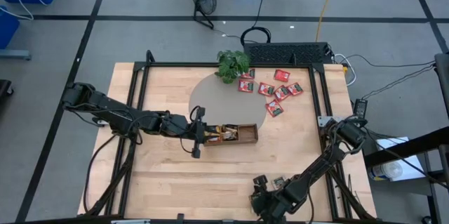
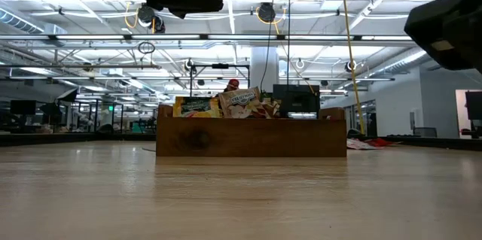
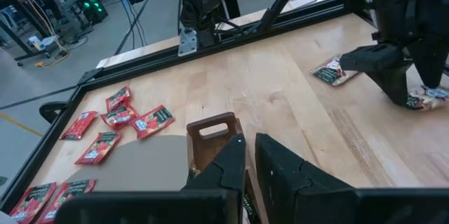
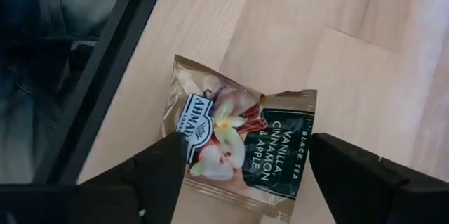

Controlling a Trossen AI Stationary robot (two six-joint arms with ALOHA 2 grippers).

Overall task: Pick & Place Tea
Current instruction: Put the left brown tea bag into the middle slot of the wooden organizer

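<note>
A wooden tray (image 1: 245, 134) stands on a grey round mat (image 1: 210, 97) at mid-table, with several tea packets (image 2: 239, 104) upright inside it. My left gripper (image 1: 208, 135) is above the tray's left end, its fingers nearly together. Several red tea packets (image 1: 275, 87) lie flat at the far right. Near the table's front edge my right gripper (image 4: 256, 182) stands wide open above a beige-and-green tea packet (image 4: 245, 147) that lies flat on the wood. Its fingers are on either side of the packet and clear of it. Another packet (image 3: 333, 73) lies beside that gripper. My left gripper is nearly shut in the air well above the wooden tray's left end (image 3: 224, 155), coming nearly level from the table's left. Its own fingers pinch nothing. The tray rests flat on the mat.
A leafy potted plant (image 1: 233, 62) stands at the mat's far edge, beside the red packets. A black frame rail (image 4: 105, 76) runs along the table's edge close to my right gripper. Bare wood lies between the tray and the front edge.
</note>
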